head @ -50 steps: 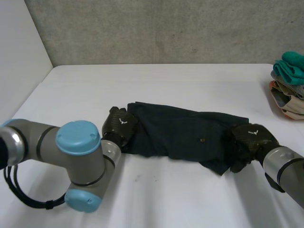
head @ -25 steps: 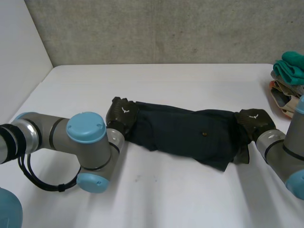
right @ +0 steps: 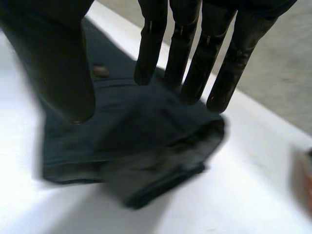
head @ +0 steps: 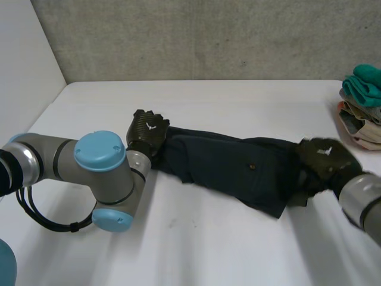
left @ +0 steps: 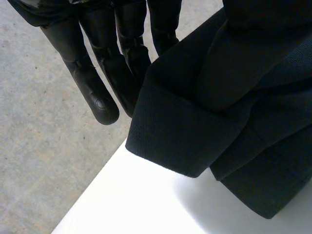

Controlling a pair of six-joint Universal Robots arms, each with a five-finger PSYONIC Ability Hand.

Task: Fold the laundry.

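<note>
Left hand [head: 149,128] pinched the dark garment [head: 232,168] at its left end | right hand [head: 324,158] hung slack-fingered over its right end | best: grip there, lift both ends level.

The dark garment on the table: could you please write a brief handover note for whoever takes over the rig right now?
Left hand: pinching the garment at its left end, lifted slightly off the table.
Right hand: open, fingers straight above the crumpled right end, not gripping.
The garment lies as a long narrow band between the hands; a pile of clothes sits at the table's right edge.
Done: apparently folded lengthwise.
Left: grasp the right end, fold across, smooth.
</note>
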